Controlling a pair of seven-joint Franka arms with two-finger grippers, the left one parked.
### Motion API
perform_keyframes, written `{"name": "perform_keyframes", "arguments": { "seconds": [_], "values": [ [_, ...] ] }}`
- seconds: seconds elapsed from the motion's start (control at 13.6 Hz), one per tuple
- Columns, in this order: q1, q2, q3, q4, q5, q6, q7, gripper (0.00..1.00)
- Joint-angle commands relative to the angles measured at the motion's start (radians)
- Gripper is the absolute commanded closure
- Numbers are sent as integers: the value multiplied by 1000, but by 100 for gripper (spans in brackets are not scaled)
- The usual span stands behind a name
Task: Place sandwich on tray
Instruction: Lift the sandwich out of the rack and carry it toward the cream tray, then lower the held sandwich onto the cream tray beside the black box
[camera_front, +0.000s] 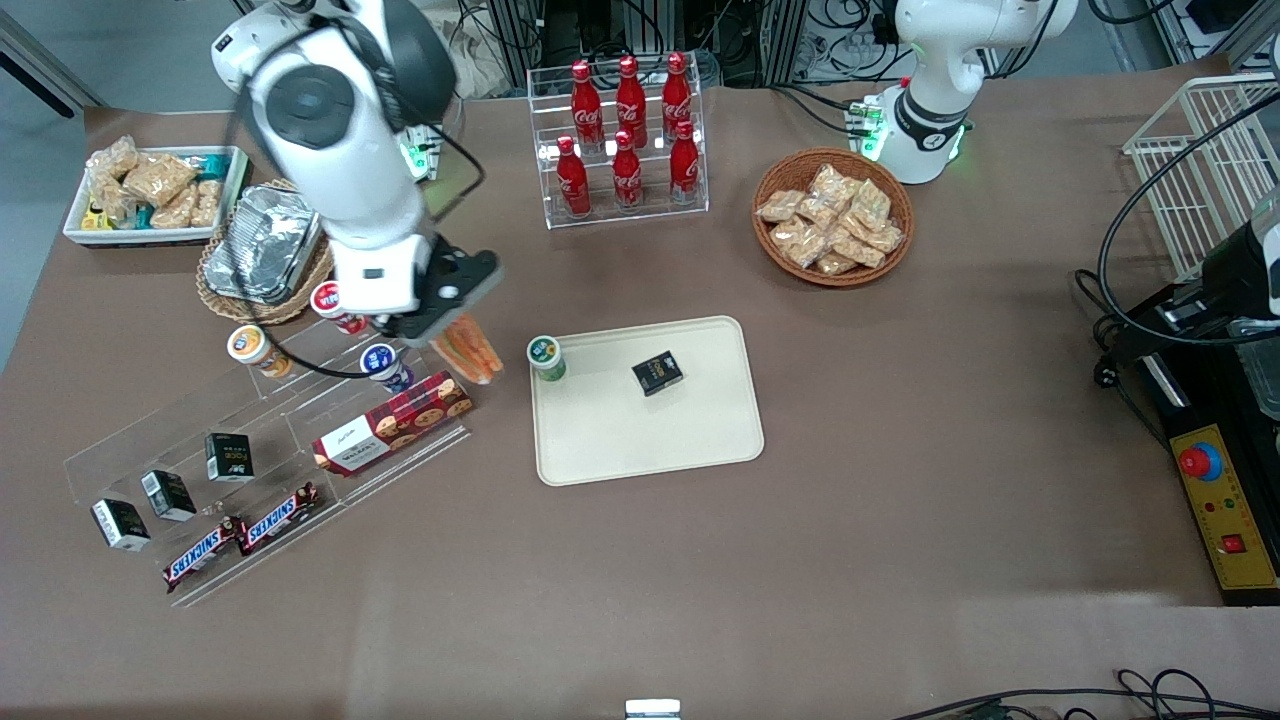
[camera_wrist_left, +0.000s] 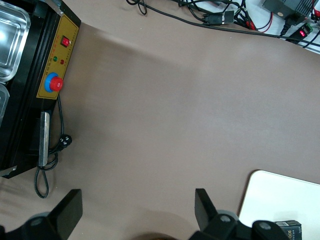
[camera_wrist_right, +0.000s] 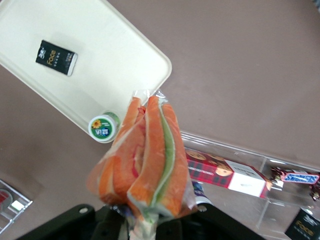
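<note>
While your gripper (camera_front: 455, 335) held the sandwich (camera_front: 468, 350) clamped between its jaws above the table, the tray (camera_front: 700, 440) at its 3 o'clock awaited it; carry and release remained.

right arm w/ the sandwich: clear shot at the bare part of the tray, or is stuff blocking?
Probably yes. The gripper holds the sandwich above the table beside the tray. Only a small cup at the tray's near corner and a black box occupy it; the rest is bare.

I'm seeing even overhead light, soft shadows on the surface (camera_front: 900, 520), glare on foil, and the tool (camera_front: 462, 345) gripping the sandwich (camera_front: 470, 352), slightly blurred.
</note>
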Motion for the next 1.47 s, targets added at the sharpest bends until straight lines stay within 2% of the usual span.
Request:
{"name": "perform_keyframes", "arguments": {
  "seconds": [0.0,0.29,0.73,1.1,1.39],
  "values": [
    [7,46,-11,16,37,51,-24,100],
    [59,126,-10,16,37,225,-56,100],
    [74,253,-7,16,38,465,-254,100],
    [184,384,-7,16,37,662,-299,100],
    [220,500,-10,53,28,786,-363,100]
  ]
}}
